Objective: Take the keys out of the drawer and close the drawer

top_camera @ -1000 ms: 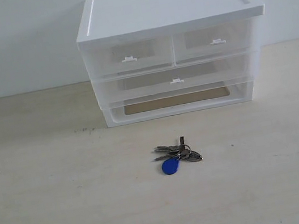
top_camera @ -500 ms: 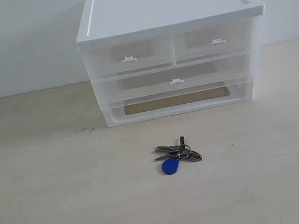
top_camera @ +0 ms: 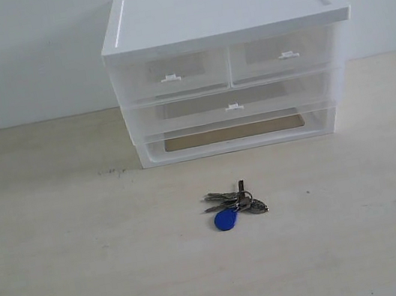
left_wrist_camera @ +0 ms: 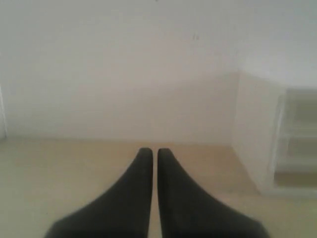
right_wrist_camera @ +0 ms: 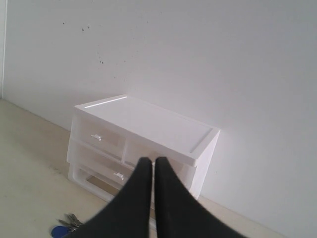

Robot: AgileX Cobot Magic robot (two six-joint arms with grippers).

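- On the pale wood-grain tabletop (top_camera: 71, 253), the keys (top_camera: 233, 201) lie in the open in front of the white cabinet (top_camera: 221, 11) and apart from it. Silver blades fan from a ring, with a round blue fob (top_camera: 226, 221) on the side away from the cabinet.
- Up top, the drawer (top_camera: 310, 45), right-hand of the small pair, sits flush with its left-hand twin (top_camera: 169, 68). Its clear plastic front and tiny white tab handle (top_camera: 288, 54) line up with the twin's. It looks shut, so the task appears done.
- Left claw (left_wrist_camera: 154, 153) and right claw (right_wrist_camera: 153, 163) each show smooth black tapered fingers pressed together, gripping nothing. Neither arm appears in the exterior view.
- Risk from here, as a judgement: a low sweep of either arm could skid the loose keys across the smooth tabletop. It could also nudge the light plastic cabinet, whose slick drawers might slide out.
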